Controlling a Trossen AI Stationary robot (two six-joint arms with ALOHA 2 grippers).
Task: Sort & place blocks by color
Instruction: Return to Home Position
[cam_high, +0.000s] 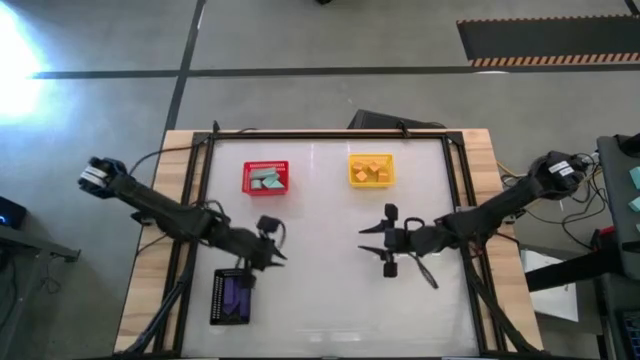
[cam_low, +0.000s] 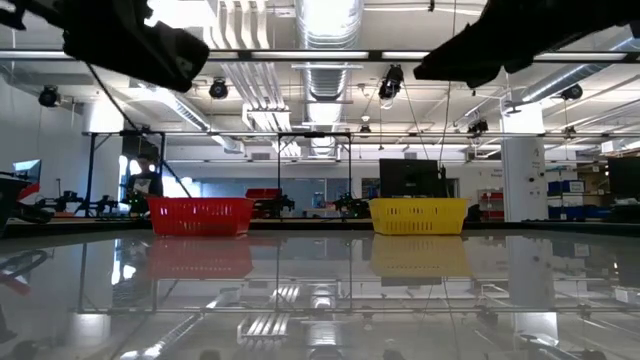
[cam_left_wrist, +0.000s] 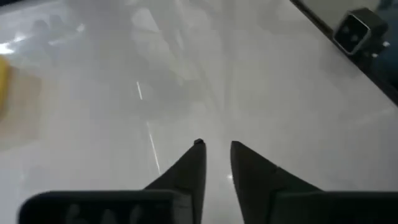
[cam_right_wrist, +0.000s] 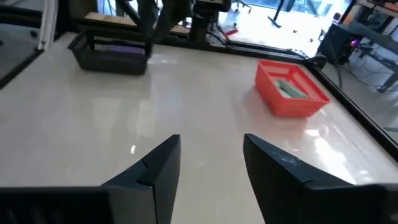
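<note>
No loose block shows on the white table. Teal blocks lie in the red basket, also seen as teal blocks in the right wrist view. Orange blocks lie in the yellow basket. Purple blocks lie in the black basket. My left gripper hovers just right of the black basket, its fingertips a narrow gap apart with nothing between. My right gripper hovers at mid table, open and empty.
The red basket and yellow basket stand side by side near the table's far edge. The black basket sits at the near left. A dark frame runs along the table's edges. Bare white surface lies between the baskets.
</note>
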